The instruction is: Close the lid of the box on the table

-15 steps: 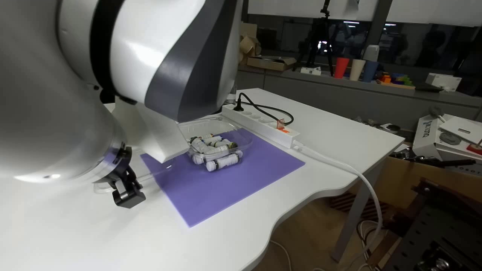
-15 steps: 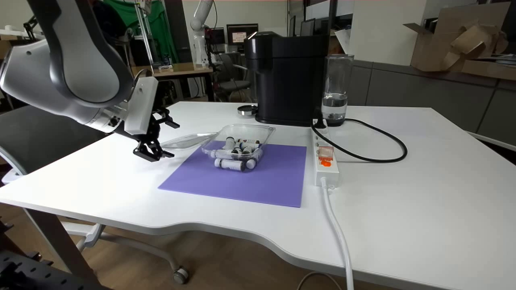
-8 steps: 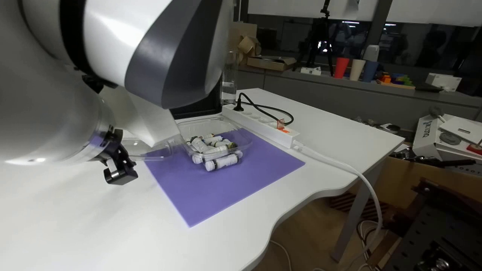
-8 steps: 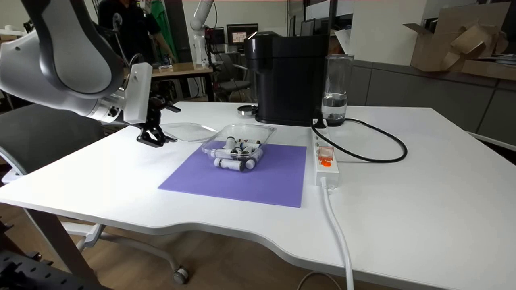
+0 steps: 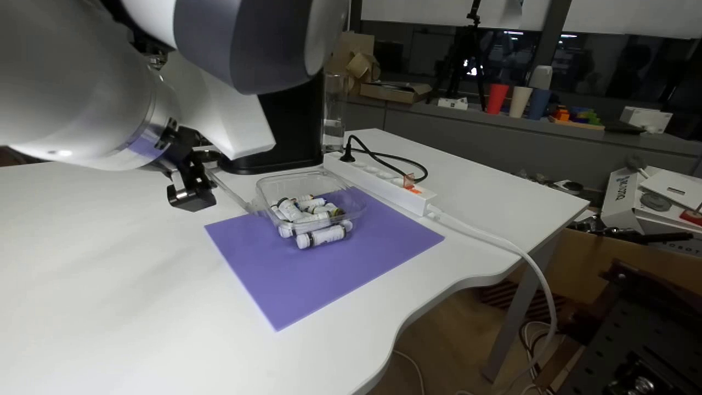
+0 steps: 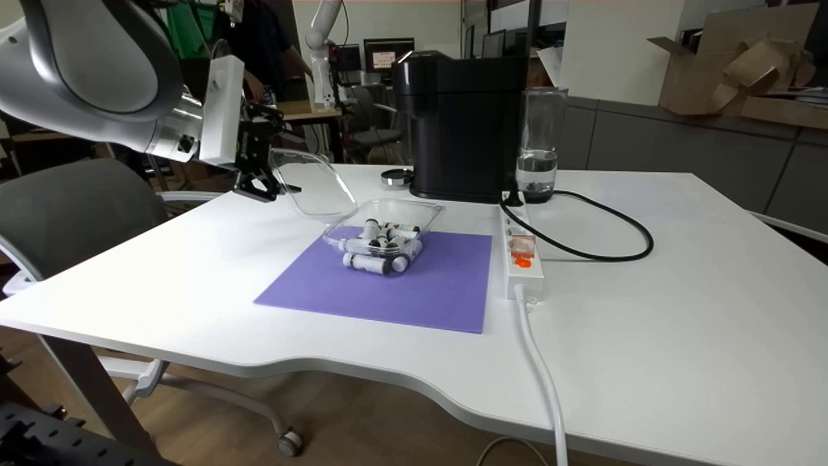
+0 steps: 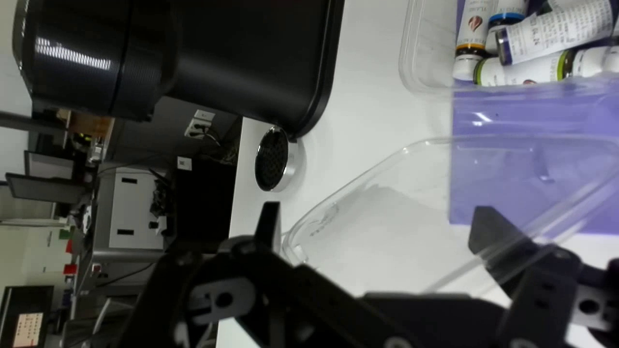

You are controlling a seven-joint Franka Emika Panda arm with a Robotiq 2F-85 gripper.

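Sharply bent at the wrist, a white-and-grey Franka Panda arm [image 6: 103, 61] leans over a white worktop [image 6: 181, 285] from the left side of the frame in both exterior views. Its black Robotiq claw [image 7: 377, 212] hangs above the surface near a shallow clear plastic box [image 6: 407, 212], angled toward it. The claw is spread wide: in the wrist view its two fingers [image 7: 267, 224] stand well apart, with the transparent lid [image 7: 411, 193] between them and the lid's rim crossing one finger. Whether either finger touches the plastic cannot be told.

Thin and see-through, with rounded corners and a raised rim, the lid slants up from the claw-side edge of the box, leaning away from it and leaving the box uncovered. The box sits upright across the far edge of a purple mat [image 5: 323, 280], partly over the white surface. Jumbled inside are small white-labelled vials [image 7: 556, 31], some banded in orange, blue or yellow-green. A white power strip [image 5: 378, 181] lies just beside the mat, with a black cable [image 6: 614, 259] plugged in and a white cord [image 6: 543, 372] trailing off over the worktop's edge. Behind the box stands a tall black coffee machine [image 6: 462, 129], a clear tank [image 6: 538, 165] partly filled with liquid next to it.
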